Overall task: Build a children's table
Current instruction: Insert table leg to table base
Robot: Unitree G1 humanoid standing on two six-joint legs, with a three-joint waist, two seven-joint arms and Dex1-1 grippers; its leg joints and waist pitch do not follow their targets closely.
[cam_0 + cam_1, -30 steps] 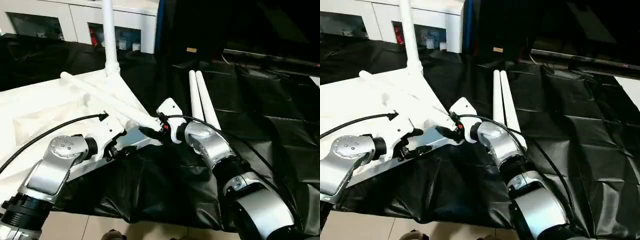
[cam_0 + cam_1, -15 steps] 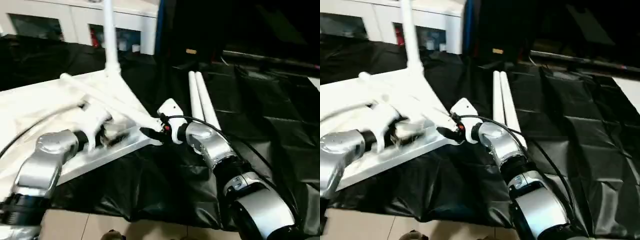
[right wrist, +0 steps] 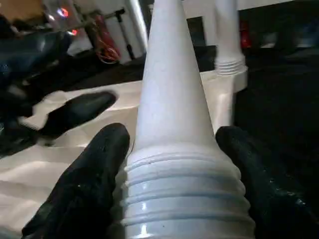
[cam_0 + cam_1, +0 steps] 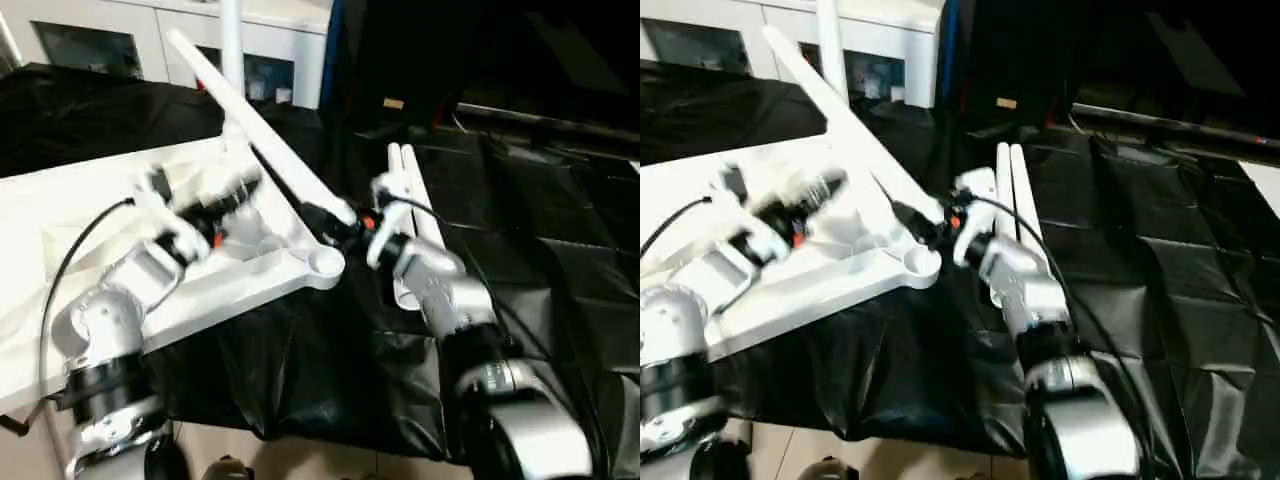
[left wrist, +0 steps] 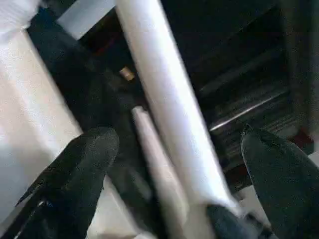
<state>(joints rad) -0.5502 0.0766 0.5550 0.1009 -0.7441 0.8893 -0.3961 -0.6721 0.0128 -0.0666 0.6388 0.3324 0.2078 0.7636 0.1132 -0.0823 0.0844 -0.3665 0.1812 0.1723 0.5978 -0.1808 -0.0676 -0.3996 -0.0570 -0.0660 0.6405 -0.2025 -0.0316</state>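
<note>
- Lifted since a second ago, the loose leg (image 4: 262, 146) now slants up off the table top (image 4: 70, 215), my right pincer (image 4: 335, 219) pinching its ribbed end.
- My left pincer (image 5: 174, 164) is spread wide, still short of it.
- Black sheeting (image 4: 540, 230) covers the surface; a white cabinet (image 4: 110, 30) stands behind.
</note>
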